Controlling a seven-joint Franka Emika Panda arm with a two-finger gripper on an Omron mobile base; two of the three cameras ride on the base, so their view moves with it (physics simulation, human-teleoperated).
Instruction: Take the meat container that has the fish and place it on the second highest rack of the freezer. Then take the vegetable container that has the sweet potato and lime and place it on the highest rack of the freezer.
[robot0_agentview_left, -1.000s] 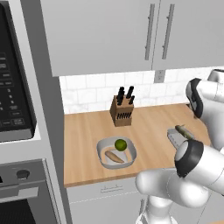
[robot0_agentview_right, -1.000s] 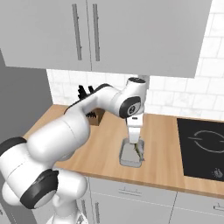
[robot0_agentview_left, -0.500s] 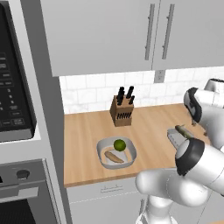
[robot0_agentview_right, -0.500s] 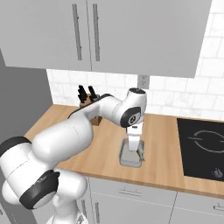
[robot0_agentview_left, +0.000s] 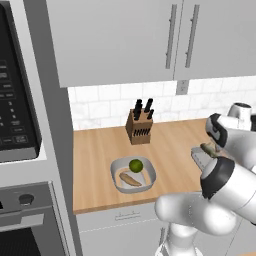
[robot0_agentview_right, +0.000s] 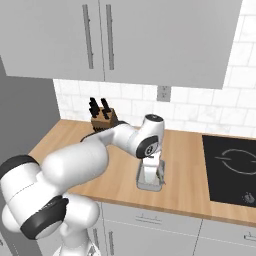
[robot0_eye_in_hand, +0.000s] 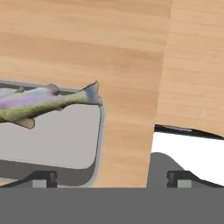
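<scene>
Gripper (robot0_eye_in_hand: 109, 177) open, holding nothing, low over the fish tray (robot0_eye_in_hand: 65, 140). Tray's rim lies between the fingertips; fish (robot0_eye_in_hand: 39, 103) is left of centre, lengthwise across the view.

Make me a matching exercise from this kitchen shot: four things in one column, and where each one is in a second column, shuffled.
Things:
1. lime
2. fish
3. knife block
4. cooktop

Places:
A. set into the counter, at the right of the right base view
B. in the tray under the gripper
C. at the back of the counter, against the tiled wall
D. in a tray beside the sweet potato

Pairs: 1-D, 2-B, 3-C, 4-A
</scene>
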